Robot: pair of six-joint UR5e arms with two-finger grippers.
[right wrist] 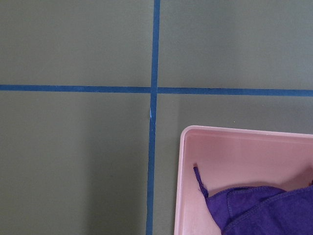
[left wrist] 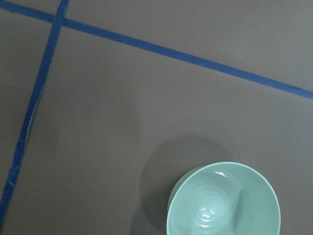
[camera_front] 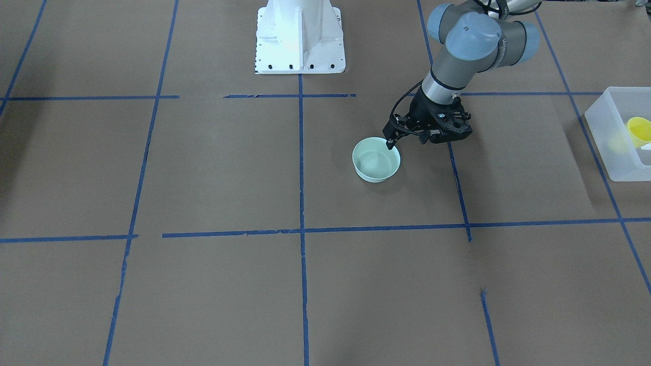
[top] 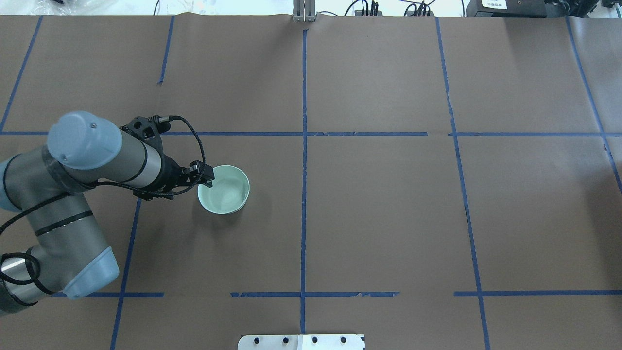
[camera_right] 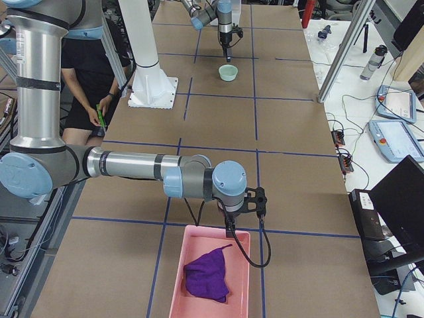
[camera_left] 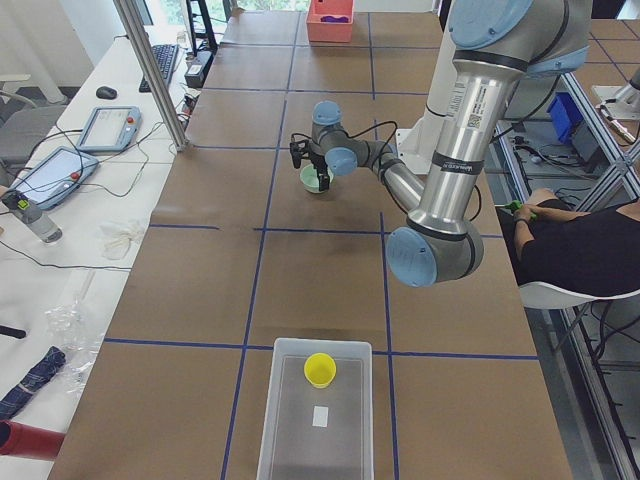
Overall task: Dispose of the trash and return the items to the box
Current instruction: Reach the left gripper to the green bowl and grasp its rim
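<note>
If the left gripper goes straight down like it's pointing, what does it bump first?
Probably the rim of the pale green round bowl: the left gripper points down right over that edge. Its height above is unclear.

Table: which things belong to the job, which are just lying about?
Job: pale green round bowl, at the left gripper; translucent white plastic bin; small yellow plastic cup inside it; probably the pink tray holding purple cloth.
Lying about: grey tablets on side bench; white robot base.

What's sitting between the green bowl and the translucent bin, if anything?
Nothing visible. Only bare brown table with blue tape lines lies between the green bowl and the translucent bin, which holds the yellow cup. The left gripper is at the bowl's rim.
</note>
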